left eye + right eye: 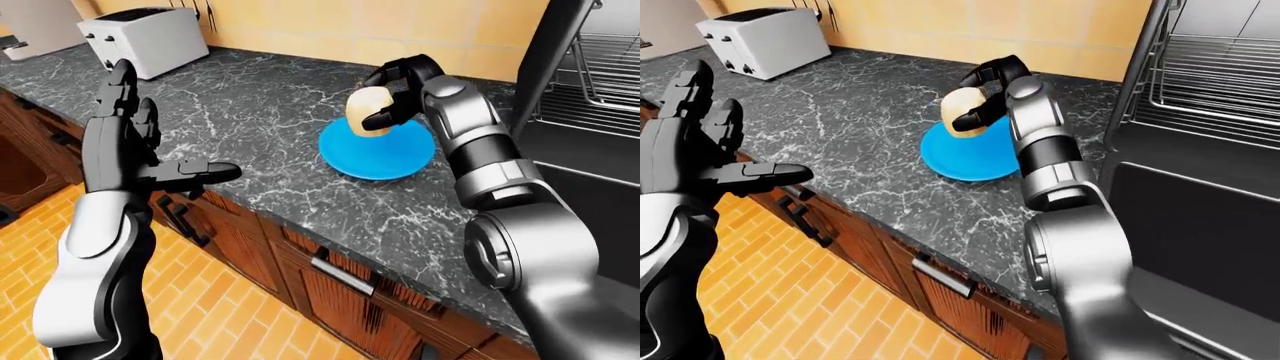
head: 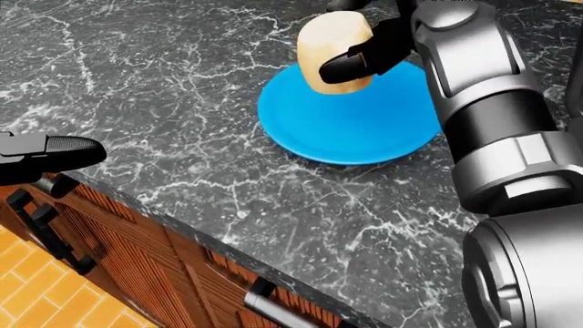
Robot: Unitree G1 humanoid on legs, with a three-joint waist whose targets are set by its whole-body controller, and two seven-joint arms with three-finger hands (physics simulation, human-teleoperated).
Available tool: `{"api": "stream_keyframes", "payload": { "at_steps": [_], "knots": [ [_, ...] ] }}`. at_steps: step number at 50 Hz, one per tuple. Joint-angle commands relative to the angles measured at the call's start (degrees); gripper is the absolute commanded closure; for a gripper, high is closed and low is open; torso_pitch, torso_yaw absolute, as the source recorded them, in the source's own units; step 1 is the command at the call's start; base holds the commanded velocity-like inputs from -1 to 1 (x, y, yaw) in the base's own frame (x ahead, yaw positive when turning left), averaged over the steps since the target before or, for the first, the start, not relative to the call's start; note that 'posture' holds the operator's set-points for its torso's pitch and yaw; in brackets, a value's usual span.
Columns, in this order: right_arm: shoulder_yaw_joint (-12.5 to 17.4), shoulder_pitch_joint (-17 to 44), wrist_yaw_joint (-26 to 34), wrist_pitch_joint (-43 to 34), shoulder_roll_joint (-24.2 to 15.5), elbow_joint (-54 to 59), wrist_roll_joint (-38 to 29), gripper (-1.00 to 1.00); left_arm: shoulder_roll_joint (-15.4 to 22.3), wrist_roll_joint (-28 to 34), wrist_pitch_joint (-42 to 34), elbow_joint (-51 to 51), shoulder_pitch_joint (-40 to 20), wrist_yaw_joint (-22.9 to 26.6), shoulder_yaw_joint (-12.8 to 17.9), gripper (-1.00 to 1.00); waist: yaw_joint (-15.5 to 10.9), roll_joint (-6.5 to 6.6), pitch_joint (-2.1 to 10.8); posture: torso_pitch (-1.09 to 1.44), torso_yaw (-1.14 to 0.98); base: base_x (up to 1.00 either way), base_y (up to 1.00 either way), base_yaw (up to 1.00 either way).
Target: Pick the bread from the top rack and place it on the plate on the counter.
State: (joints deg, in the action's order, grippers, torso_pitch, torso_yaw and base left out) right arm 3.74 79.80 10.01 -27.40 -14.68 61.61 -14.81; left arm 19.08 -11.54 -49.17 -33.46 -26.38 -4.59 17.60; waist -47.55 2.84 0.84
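The head view looks steeply down from close above the counter (image 2: 182, 109), so that marbled top fills most of it, with the counter's edge and the cabinet fronts (image 2: 137, 273) running across the bottom left. The plate (image 2: 350, 126) lies near its top centre.

The left-eye and right-eye views sit farther off and face more level across the counter to the tiled wall (image 1: 330, 22). They take in the toaster (image 1: 145, 37) at top left and the rack (image 1: 1220, 75) at right.

All three views share the plate and the counter round it; the eye pair overlap almost wholly, the right-eye view showing more of the rack.
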Motion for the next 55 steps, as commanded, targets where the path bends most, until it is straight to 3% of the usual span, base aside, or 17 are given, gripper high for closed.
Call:
{"api": "stream_keyframes", "payload": {
  "at_steps": [1, 21, 24, 47, 55],
  "knots": [
    [0.11, 2.55, -0.12, 1.39, -0.57, -2.83, -0.27, 1.00, 0.69, 0.42, 1.60, -1.50, -1.28, -0.09, 0.61, -1.00, -0.07, -0.10, 1.65, 0.00, 0.82, 0.00, 0.00, 0.00],
    [-0.02, 1.42, 0.85, -0.55, -0.51, -2.72, -2.03, 1.00, 0.82, 0.83, 1.12, -1.04, -2.27, 0.07, 0.43, -1.00, -0.16, -0.12, 1.78, 0.00, 0.82, 0.00, 0.00, 0.00],
    [-0.02, 1.01, 0.85, -1.08, -0.55, -3.04, -2.20, 0.82, 0.62, 0.75, 0.92, -1.26, -1.82, 0.09, 0.54, -1.00, -0.19, -0.13, 1.81, 0.00, 0.82, 0.00, 0.00, 0.00],
    [-0.09, -0.17, 1.77, -3.16, -0.75, -5.02, -3.09, 0.27, 0.78, 0.59, 0.78, -1.86, -1.40, 0.13, 1.07, -1.00, -0.30, -0.17, 1.78, 0.00, 0.82, 0.00, 0.00, 0.00],
    [-0.12, -0.01, 2.05, -3.45, -0.82, -5.22, -3.37, -0.14, 1.02, 0.32, 0.60, -1.94, -1.58, 0.08, 1.34, -1.00, -0.29, -0.16, 1.75, 0.00, 0.82, 0.00, 0.00, 0.00]
  ]
}}
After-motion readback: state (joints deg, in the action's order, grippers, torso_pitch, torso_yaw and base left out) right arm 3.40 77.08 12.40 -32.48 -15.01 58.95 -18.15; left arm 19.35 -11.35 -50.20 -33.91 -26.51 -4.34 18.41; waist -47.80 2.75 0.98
